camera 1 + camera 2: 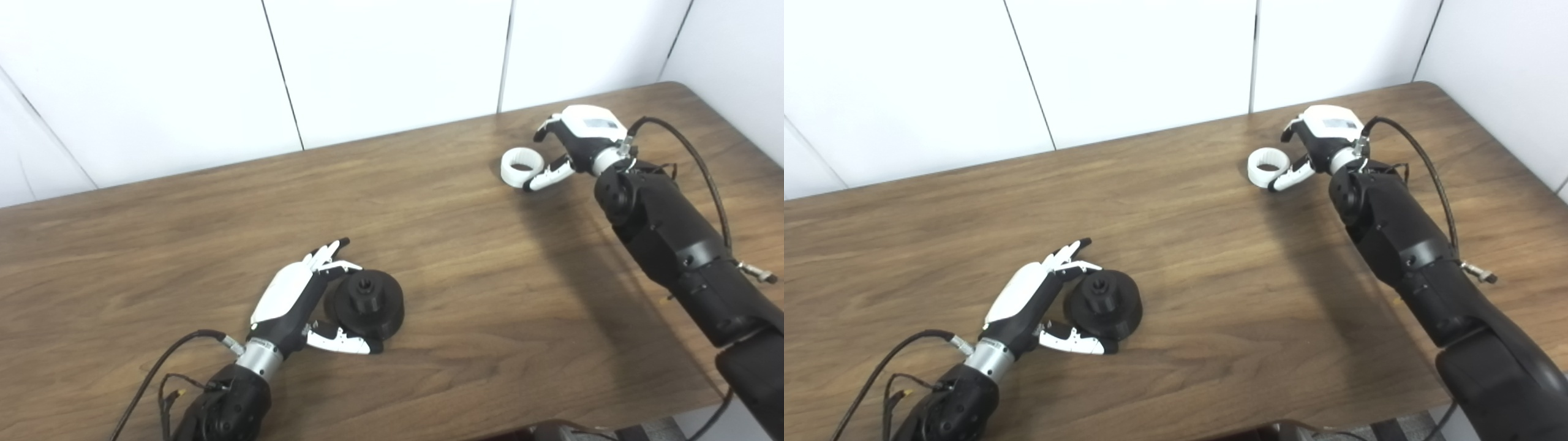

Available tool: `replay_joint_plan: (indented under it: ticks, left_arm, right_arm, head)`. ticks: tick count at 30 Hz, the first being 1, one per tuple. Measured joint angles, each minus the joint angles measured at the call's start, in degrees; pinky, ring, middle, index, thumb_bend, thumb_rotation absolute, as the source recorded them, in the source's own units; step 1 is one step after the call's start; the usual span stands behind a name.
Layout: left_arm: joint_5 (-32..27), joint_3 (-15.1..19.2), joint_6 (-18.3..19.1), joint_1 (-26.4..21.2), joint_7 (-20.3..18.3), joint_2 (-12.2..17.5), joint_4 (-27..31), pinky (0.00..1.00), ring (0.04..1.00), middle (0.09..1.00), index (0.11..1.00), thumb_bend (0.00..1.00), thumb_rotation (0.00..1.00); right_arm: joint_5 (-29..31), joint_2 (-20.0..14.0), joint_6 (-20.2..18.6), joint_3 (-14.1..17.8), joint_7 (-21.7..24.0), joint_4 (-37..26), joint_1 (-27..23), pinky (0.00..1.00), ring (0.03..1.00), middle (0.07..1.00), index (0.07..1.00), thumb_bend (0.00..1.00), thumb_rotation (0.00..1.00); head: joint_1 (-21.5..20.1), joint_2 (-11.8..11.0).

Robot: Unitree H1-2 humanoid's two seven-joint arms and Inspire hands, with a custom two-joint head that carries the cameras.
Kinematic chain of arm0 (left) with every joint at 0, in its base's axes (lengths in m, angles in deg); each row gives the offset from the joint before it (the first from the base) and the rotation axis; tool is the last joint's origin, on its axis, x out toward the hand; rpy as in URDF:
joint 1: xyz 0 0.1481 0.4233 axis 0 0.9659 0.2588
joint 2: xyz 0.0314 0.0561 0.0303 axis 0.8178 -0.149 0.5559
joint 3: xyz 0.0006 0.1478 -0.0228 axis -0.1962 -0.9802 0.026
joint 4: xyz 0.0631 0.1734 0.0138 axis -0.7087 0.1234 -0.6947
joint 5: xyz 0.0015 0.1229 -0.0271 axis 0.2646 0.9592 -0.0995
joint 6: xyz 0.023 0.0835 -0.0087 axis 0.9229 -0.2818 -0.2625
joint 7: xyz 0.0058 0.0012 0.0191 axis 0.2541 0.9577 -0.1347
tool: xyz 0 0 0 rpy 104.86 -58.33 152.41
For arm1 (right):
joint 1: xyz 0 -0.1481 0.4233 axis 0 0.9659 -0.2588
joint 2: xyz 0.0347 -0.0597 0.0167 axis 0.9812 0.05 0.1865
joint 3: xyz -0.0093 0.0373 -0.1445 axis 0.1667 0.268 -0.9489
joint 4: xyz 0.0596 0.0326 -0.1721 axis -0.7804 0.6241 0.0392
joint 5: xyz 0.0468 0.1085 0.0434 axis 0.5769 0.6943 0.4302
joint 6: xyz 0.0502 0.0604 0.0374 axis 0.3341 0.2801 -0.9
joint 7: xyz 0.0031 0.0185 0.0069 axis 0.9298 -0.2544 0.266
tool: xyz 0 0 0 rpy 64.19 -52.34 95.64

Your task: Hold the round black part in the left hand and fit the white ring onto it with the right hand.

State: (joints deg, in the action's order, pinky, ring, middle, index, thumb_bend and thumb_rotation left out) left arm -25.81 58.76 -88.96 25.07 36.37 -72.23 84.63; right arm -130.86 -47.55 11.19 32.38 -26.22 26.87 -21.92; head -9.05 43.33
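The round black part [365, 304] rests on the wooden table [459, 257] at the front left, with a small hub on top. My left hand [298, 300] cups it from the left: the fingers [327, 251] stretch past its far side and the thumb lies along its near edge, not closed on it. The white ring [522, 166] lies flat at the back right. Just to its right my right hand [572, 147] stands open, with the thumb against the ring's near side and the fingers curled above and apart from it.
White wall panels [392, 67] stand right behind the table's far edge. The table's right edge runs close to my right arm [674, 239]. Loose cables trail from both wrists. Bare wood lies between the two hands.
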Motion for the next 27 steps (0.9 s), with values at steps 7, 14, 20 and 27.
replay_joint_plan:
  ticks: [7,14,20,27]
  left_arm:
    - [0.01,0.0,-0.01,0.05,0.09,-0.01,0.0,1.0,1.0,1.0,0.65,0.99,0.35]
    - [0.02,0.0,0.01,0.15,0.19,-0.11,0.01,1.0,1.0,1.0,0.651,0.99,0.34]
    - [0.02,0.0,0.09,0.17,0.19,-0.17,0.02,1.0,1.0,1.0,0.651,0.99,0.37]
    - [0.11,-0.03,0.08,0.17,0.26,-0.18,0.02,1.0,1.0,1.0,0.652,0.99,0.36]
  right_arm:
    - [1.34,0.14,0.08,0.0,-1.0,0.0,0.81,0.82,0.861,0.902,0.689,0.81,0.39]
    - [2.18,0.27,0.06,-0.07,-1.52,-0.06,0.98,0.83,0.866,0.908,0.706,0.84,0.4]
    - [2.21,0.27,0.0,-0.69,-1.06,-0.49,0.97,0.82,0.876,0.921,0.738,0.87,0.42]
    - [1.81,0.31,-0.34,-1.55,0.52,-0.71,0.97,0.84,0.883,0.926,0.744,0.88,0.44]
  head:
    - [0.35,0.35]
    - [0.71,0.53]
    - [0.97,0.79]
    - [1.49,0.97]
